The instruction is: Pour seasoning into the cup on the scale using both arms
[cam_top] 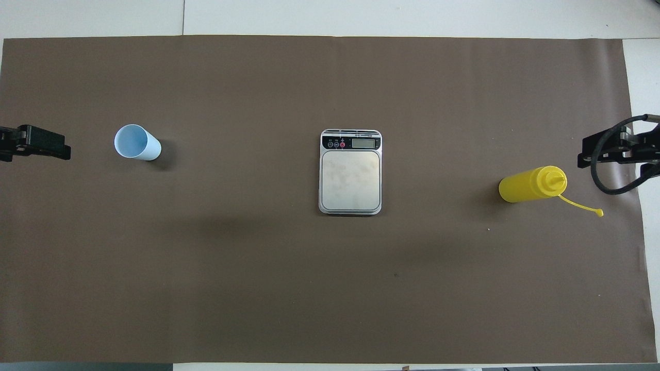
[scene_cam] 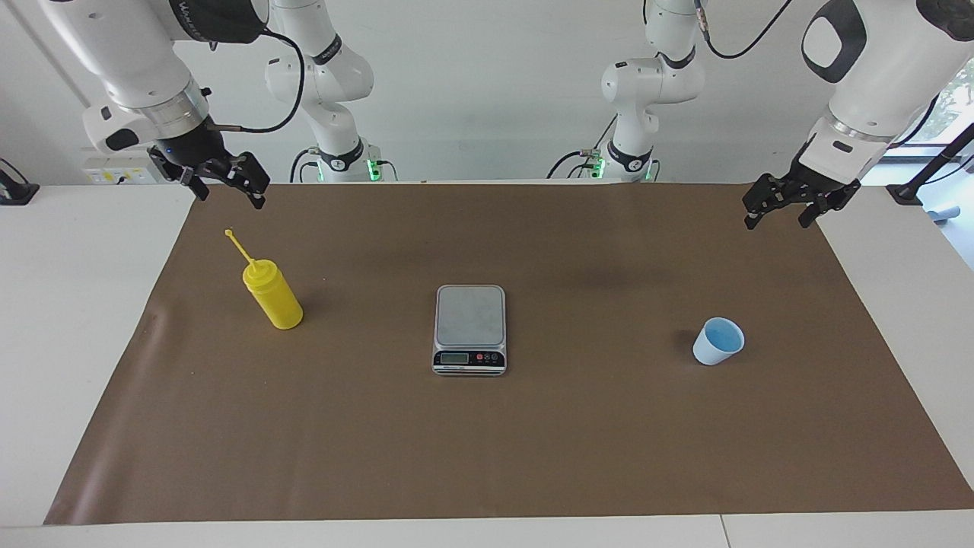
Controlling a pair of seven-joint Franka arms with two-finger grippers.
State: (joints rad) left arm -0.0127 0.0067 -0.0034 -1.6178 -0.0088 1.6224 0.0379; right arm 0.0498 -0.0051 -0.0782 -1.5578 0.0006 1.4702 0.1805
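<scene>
The yellow seasoning bottle (scene_cam: 272,294) (cam_top: 531,184) stands upright on the brown mat toward the right arm's end, its cap strand sticking out to the side. In the middle of the mat lies the silver scale (scene_cam: 469,329) (cam_top: 350,172) with a bare platform. The light blue cup (scene_cam: 717,341) (cam_top: 136,142) stands upright on the mat toward the left arm's end. My right gripper (scene_cam: 230,195) hangs open over the mat's edge, apart from the bottle. My left gripper (scene_cam: 778,221) hangs open over the mat's edge at the cup's end. Neither holds anything.
The brown mat (scene_cam: 578,441) covers most of the white table (scene_cam: 68,320). Both arm bases stand along the table's edge on the robots' side. A small dark object (scene_cam: 14,186) sits at the table's corner by the right arm.
</scene>
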